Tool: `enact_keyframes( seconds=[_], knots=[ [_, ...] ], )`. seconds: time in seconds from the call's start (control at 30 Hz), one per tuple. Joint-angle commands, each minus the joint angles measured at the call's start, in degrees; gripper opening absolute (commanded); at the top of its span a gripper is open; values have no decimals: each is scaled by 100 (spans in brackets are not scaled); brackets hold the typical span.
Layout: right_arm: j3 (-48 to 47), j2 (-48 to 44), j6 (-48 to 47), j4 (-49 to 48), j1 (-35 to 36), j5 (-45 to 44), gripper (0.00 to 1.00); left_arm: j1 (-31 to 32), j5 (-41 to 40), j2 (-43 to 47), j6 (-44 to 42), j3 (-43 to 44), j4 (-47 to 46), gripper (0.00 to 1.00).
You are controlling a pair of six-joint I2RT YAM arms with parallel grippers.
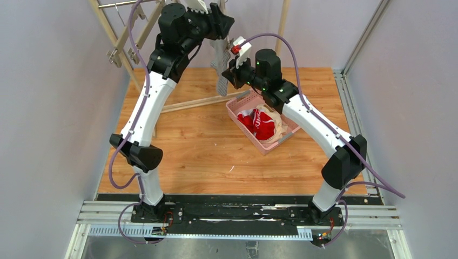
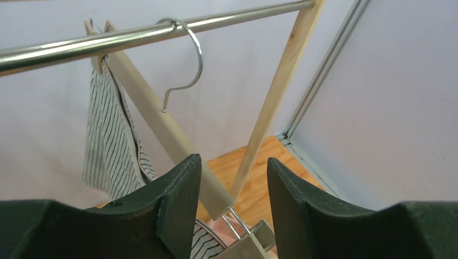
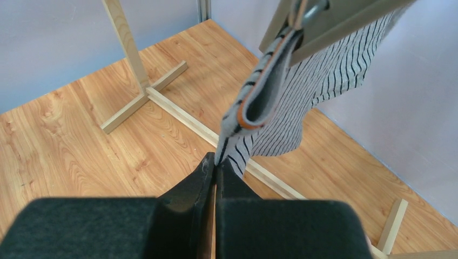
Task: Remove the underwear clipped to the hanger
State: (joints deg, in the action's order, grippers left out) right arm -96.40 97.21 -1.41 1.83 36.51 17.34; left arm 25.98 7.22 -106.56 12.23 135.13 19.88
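Right wrist: right tool (image 3: 215, 162) is fully closed on the waistband of the striped underwear (image 3: 302, 86), which hangs from a wooden clip (image 3: 345, 24) at the top edge of frame.

Left wrist: left tool (image 2: 232, 162) is about half open, its fingers either side of the near end of the hanger (image 2: 156, 113), gripping nothing that I can see. The hanger's hook sits on the metal rail (image 2: 108, 39).

Top view: red underwear (image 1: 258, 123) and cream underwear (image 1: 278, 125) are in the pink basket (image 1: 236, 104), so I'd call this the last of three.

Next move, my read: close the left tool on the clip to spring it, while you pull down on the waistband. Tug gently, or the hook may ride along the rail.

Blind spots:
- The near clip is cut off at the bottom of the left wrist view, so I can't tell if it bites cloth.
- The left tool is close to the top edge of the top view.
- The far clip is small, and its grip is unclear.
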Motion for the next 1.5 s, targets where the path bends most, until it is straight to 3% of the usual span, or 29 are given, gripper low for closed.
enact_keyframes(
  seconds=[0.0,0.23,0.67,0.73,0.83,1.07,1.2,1.27,1.37,1.43,1.47],
  knots=[
    [-187,88,-61,156,137,70,0,38,-243,-102,-150,111,185,54],
    [-198,86,-52,142,185,94,1,36,-513,-160,-290,75,367,54],
    [-145,53,-105,178,215,33,0,35,-503,-332,-415,90,411,41],
    [-122,50,-110,178,215,20,0,37,-521,-359,-461,95,428,37],
    [-70,36,-122,171,211,2,0,34,-546,-390,-546,104,447,23],
    [89,-67,-114,117,210,-54,0,33,-625,-506,-614,123,465,18],
    [163,-167,-129,124,212,-82,1,35,-617,-575,-634,147,445,3],
    [224,-239,-153,123,205,-115,8,31,-601,-589,-626,142,413,0],
    [411,-384,-203,96,207,-226,37,35,-577,-566,-618,124,302,0],
    [631,-524,-231,1,200,-337,64,31,-566,-528,-608,105,186,0],
    [769,-618,-243,-76,206,-404,68,33,-564,-505,-614,97,126,0]
  ],
)
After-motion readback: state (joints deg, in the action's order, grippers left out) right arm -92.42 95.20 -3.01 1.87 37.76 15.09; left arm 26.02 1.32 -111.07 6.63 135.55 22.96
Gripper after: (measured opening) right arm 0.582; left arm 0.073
